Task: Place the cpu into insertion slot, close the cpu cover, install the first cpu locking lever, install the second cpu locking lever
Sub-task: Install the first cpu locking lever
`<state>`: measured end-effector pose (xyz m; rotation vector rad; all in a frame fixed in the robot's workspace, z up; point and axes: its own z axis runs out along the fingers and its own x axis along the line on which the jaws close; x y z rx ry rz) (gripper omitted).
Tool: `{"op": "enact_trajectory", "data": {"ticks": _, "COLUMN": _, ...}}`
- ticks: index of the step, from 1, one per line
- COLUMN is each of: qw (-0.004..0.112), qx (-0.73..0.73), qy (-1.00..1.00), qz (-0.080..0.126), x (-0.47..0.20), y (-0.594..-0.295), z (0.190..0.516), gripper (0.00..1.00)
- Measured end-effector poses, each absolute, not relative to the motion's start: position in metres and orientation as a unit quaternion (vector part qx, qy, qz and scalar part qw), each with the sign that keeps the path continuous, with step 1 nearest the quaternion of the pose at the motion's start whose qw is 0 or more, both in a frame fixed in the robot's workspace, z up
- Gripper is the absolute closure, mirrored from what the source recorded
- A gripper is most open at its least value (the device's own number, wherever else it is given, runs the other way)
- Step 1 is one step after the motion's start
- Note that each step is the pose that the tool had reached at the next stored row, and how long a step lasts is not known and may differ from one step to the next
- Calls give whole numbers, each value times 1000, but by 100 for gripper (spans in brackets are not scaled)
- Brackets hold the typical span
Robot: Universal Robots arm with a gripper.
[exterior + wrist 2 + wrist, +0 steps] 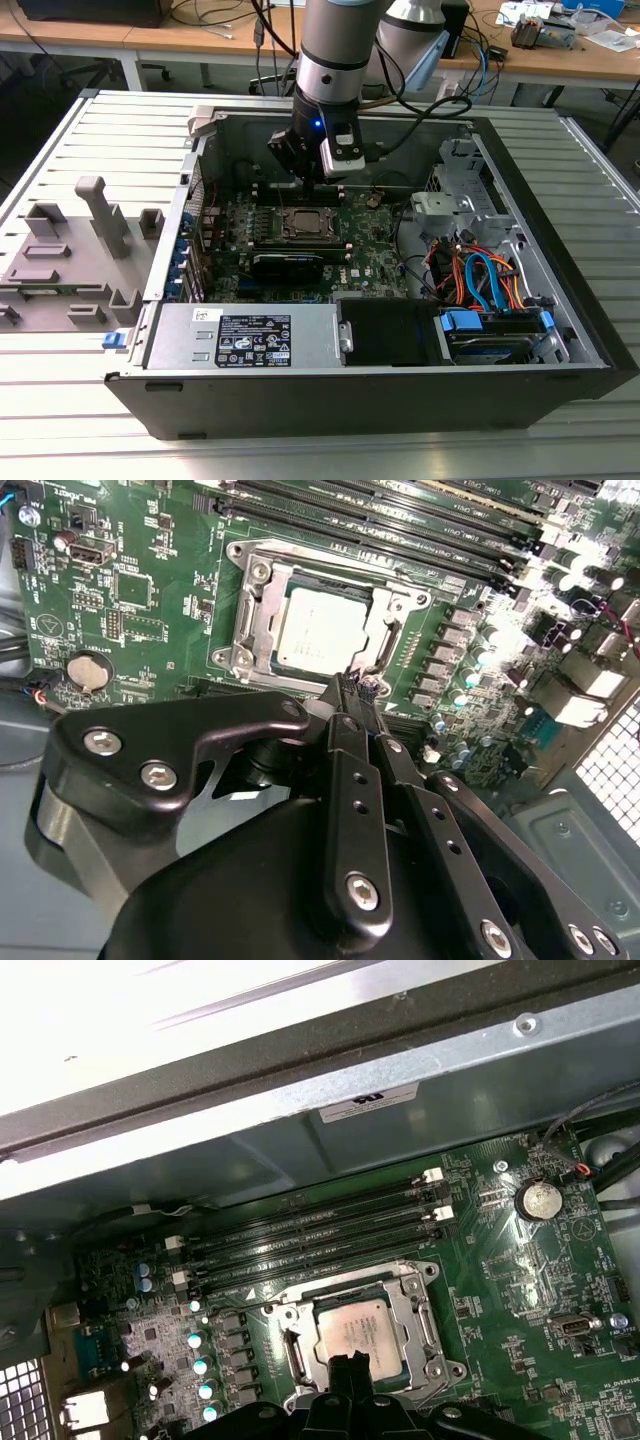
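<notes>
Down inside the open computer case (560, 300), the tool (358, 685) hangs at the edge of the insertion slot (325, 625), its narrow black fingers (348, 1372) drawn together with nothing between them. In both wrist views the tips sit at the rim of the socket, on the side away from the long black memory slots (310, 1235); whether they touch the metal cannot be told.

The cpu (320, 630) lies flat in the insertion slot, its silvery-grey top showing through the square window of the cpu cover (400, 615). That cover is down over the chip, its thin metal frame lying level around it. In the first wrist view the same chip (352, 1328) sits squarely inside the frame, just beside the memory slots.

Around the socket spreads the green motherboard (520, 1280), with a round coin battery (540, 1200) well apart from the socket. In the exterior view the arm (335, 60) comes down into the case above the socket, and the case rests on a ribbed metal bench (60, 400), with a grey plastic fixture (70, 250) beside it on the exterior view's left.
</notes>
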<state>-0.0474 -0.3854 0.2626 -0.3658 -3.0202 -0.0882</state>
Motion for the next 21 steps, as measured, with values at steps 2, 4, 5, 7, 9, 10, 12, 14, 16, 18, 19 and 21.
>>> {"op": "enact_trajectory", "data": {"ticks": 2, "qw": 49, "qx": -114, "qy": -992, "qz": -29, "x": -47, "y": -385, "z": 263, "gripper": 89}}
{"op": "enact_trajectory", "data": {"ticks": 4, "qw": 49, "qx": -109, "qy": -992, "qz": -29, "x": -47, "y": -385, "z": 263, "gripper": 89}}
{"op": "enact_trajectory", "data": {"ticks": 5, "qw": 49, "qx": -107, "qy": -993, "qz": -29, "x": -47, "y": -385, "z": 263, "gripper": 89}}
{"op": "enact_trajectory", "data": {"ticks": 7, "qw": 50, "qx": -103, "qy": -993, "qz": -30, "x": -47, "y": -385, "z": 263, "gripper": 89}}
{"op": "enact_trajectory", "data": {"ticks": 9, "qw": 50, "qx": -96, "qy": -994, "qz": -30, "x": -47, "y": -385, "z": 263, "gripper": 89}}
{"op": "enact_trajectory", "data": {"ticks": 10, "qw": 50, "qx": -94, "qy": -994, "qz": -30, "x": -47, "y": -385, "z": 263, "gripper": 89}}
{"op": "enact_trajectory", "data": {"ticks": 12, "qw": 50, "qx": -91, "qy": -994, "qz": -30, "x": -47, "y": -385, "z": 263, "gripper": 89}}
{"op": "enact_trajectory", "data": {"ticks": 14, "qw": 50, "qx": -86, "qy": -995, "qz": -31, "x": -47, "y": -385, "z": 263, "gripper": 89}}
{"op": "enact_trajectory", "data": {"ticks": 16, "qw": 50, "qx": -83, "qy": -995, "qz": -31, "x": -47, "y": -385, "z": 263, "gripper": 89}}
{"op": "enact_trajectory", "data": {"ticks": 18, "qw": 51, "qx": -80, "qy": -995, "qz": -31, "x": -47, "y": -385, "z": 263, "gripper": 89}}
{"op": "enact_trajectory", "data": {"ticks": 19, "qw": 51, "qx": -78, "qy": -995, "qz": -31, "x": -47, "y": -385, "z": 263, "gripper": 89}}
{"op": "enact_trajectory", "data": {"ticks": 21, "qw": 51, "qx": -74, "qy": -995, "qz": -32, "x": -47, "y": -385, "z": 263, "gripper": 89}}
